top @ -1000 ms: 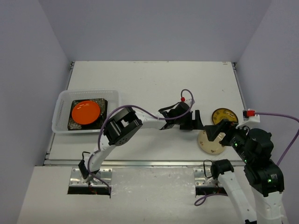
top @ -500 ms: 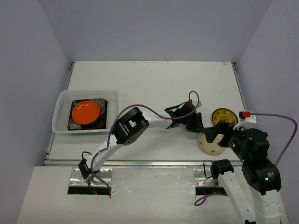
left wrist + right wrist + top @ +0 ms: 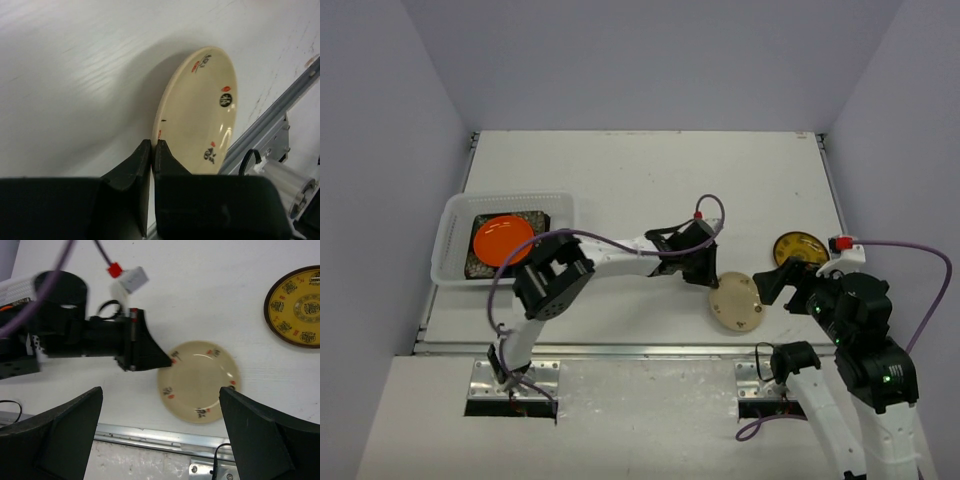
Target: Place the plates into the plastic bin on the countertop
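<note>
Left gripper [image 3: 152,146] is clamped on the rim of the cream plate [image 3: 200,110], located on the countertop [image 3: 75,75] by the metal rail [image 3: 260,130]; right gripper [image 3: 772,287] is seen wide open, empty, just beside it; plastic bin [image 3: 448,240] well apart

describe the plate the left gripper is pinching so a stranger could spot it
On the white countertop, look by the front metal rail, right of centre. The round cream plate with red and black marks has its rim in the left gripper; the neighbouring yellow plate is dark-rimmed.
</note>
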Robot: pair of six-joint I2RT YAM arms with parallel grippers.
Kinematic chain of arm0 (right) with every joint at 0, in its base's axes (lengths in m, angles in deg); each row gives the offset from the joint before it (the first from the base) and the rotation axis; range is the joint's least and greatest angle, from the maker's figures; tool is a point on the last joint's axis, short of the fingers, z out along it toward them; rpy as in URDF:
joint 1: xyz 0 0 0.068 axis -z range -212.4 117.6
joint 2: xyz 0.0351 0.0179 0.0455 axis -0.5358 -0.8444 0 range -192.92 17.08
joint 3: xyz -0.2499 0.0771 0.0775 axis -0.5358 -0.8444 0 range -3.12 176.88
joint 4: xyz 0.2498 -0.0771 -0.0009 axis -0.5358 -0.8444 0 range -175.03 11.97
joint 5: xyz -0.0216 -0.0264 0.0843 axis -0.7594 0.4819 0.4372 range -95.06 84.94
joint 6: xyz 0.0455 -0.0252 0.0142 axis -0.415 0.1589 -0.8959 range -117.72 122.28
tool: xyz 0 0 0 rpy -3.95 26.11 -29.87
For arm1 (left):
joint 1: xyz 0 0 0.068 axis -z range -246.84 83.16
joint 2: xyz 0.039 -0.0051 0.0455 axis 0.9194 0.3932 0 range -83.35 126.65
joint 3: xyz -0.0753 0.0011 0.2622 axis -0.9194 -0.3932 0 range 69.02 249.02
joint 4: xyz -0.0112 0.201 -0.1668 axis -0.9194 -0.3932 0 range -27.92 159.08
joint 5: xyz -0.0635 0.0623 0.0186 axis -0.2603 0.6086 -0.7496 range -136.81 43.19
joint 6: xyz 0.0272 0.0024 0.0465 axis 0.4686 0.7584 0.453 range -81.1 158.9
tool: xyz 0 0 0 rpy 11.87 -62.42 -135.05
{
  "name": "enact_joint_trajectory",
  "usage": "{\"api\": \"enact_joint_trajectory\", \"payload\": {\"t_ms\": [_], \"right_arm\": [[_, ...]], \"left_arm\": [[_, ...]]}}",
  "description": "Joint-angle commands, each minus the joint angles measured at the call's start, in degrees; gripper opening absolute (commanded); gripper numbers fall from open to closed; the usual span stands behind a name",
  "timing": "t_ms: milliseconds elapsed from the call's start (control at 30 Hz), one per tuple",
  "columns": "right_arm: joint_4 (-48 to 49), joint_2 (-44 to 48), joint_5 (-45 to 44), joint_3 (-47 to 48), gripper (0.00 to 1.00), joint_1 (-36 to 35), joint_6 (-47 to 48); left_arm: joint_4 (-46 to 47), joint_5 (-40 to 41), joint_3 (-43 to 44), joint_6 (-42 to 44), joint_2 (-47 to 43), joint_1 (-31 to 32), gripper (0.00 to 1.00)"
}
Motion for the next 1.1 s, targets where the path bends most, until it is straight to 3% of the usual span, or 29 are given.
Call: {"api": "enact_joint_trajectory", "payload": {"t_ms": [0, 100, 133, 267, 333, 467, 600, 867, 933, 1067], "right_arm": [[4.0, -1.0, 0.0, -2.4, 0.99, 0.0, -0.5], [6.5, -1.9, 1.9, -5.4, 0.99, 0.0, -1.3], [6.8, -2.0, 2.1, -5.8, 0.99, 0.0, -1.4], [10.2, -3.5, 4.3, -9.5, 0.99, 0.0, -2.4], [12.2, -4.1, 5.5, -10.9, 0.99, 0.0, -2.9], [14.5, -6.1, 7.2, -12.1, 0.99, 0.0, -3.6], [16.1, -6.4, 7.9, -13.6, 0.99, 0.0, -3.8], [18.5, -7.2, 8.8, -15.5, 0.99, 0.0, -4.1], [19.3, -7.9, 9.4, -16.0, 0.99, 0.0, -4.3], [20.7, -9.3, 10.2, -17.0, 0.99, 0.0, -4.6]], "left_arm": [[-4.9, 12.2, -8.4, 1.1, -24.7, -10.8, 0.00], [-7.2, 12.8, -17.8, -2.4, -39.5, -25.9, 0.00], [-7.5, 12.5, -18.7, -2.7, -40.8, -27.7, 0.00], [-8.9, 13.0, -30.9, -7.4, -58.4, -54.2, 0.00], [-10.4, 12.4, -34.8, -7.7, -63.7, -65.8, 0.00], [-11.4, 9.6, -39.3, -6.1, -64.2, -78.5, 0.00], [-7.9, 3.0, -43.9, -4.6, -61.4, -84.7, 0.00], [-7.9, 5.3, -45.5, -3.7, -66.3, -85.4, 0.00], [-8.6, 4.9, -45.5, -3.3, -66.5, -85.3, 0.15], [-9.1, 4.9, -46.6, -2.5, -68.1, -85.3, 0.63]]}}
